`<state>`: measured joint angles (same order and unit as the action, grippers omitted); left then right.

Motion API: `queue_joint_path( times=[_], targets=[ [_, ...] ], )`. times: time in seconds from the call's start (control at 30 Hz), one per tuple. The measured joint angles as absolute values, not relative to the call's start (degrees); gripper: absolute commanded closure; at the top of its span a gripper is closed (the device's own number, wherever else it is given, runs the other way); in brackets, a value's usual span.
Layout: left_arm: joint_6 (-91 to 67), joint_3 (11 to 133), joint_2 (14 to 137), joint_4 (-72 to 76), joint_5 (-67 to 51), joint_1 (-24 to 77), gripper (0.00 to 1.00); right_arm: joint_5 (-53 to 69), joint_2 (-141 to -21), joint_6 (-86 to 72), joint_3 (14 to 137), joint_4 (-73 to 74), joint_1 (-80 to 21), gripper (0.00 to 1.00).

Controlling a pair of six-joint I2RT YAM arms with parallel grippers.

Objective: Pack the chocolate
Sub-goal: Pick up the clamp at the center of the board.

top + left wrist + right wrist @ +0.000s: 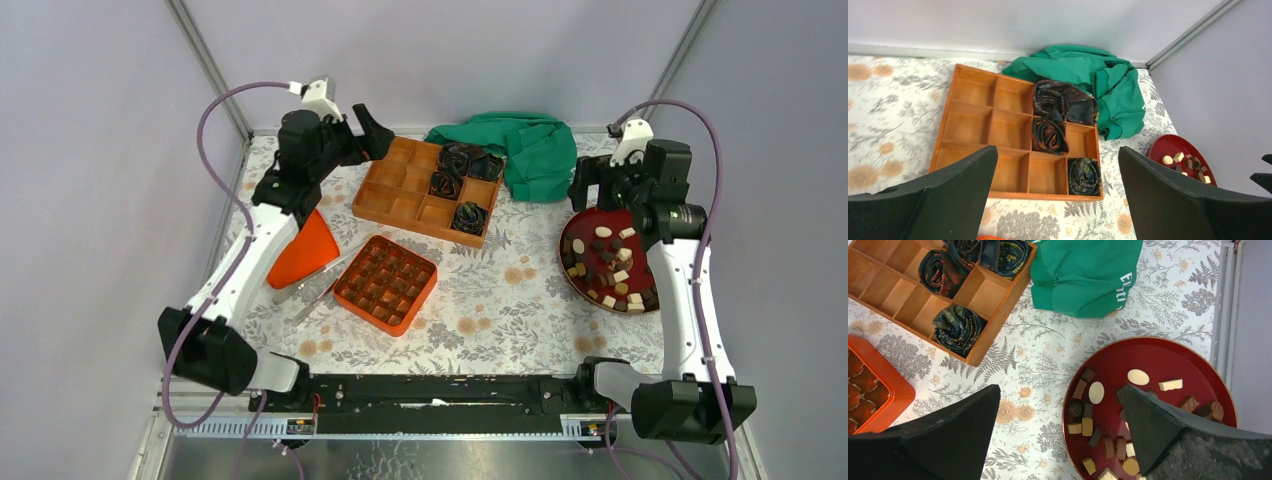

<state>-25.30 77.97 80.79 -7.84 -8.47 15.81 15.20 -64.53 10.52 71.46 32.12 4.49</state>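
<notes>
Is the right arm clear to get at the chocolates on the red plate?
Likely yes: its open end effector hangs above the plate, chocolates lying uncovered below, nothing in between.

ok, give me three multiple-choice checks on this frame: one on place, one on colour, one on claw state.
1. The loose chocolate pieces lie: A in a jar; B on the red plate; C in a bag.
2. The crumpled cloth is: A green; B blue; C white.
3. The left claw and right claw are: A both shut; B one open, one shut; C both open and empty.
Key: B, the pieces sit scattered on the plate; A, the cloth at the far edge is plainly green; C, each wrist view shows the fingers spread wide with nothing between them.
</notes>
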Motion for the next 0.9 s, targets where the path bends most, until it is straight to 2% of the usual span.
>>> queue_joint_path(
  times=[0.2, 0.5, 0.77, 0.9],
  targets=[
    [-27.33, 70.02, 69.32, -9.34, -7.07, 12.93, 0.01, 15.84, -68.36, 9.34, 73.54, 32.47, 4.49, 0.01],
    [-30.20, 62.43, 51.70, -13.08, -6.98, 11.00, 0.01, 26.02, -68.51, 13.74, 74.11, 35.44, 4.43, 0.01],
    [-29.45, 63.22, 53.71, -28.36, 5.80, 27.73, 0.05, 32.71, -69.80, 22.11, 75.53, 44.91, 4.21, 0.01],
    [-28.23, 60.01, 55.92, -32.95, 9.80, 31.94, 0.06, 33.78, -69.91, 25.12, 75.40, 47.35, 4.16, 0.01]
  ],
)
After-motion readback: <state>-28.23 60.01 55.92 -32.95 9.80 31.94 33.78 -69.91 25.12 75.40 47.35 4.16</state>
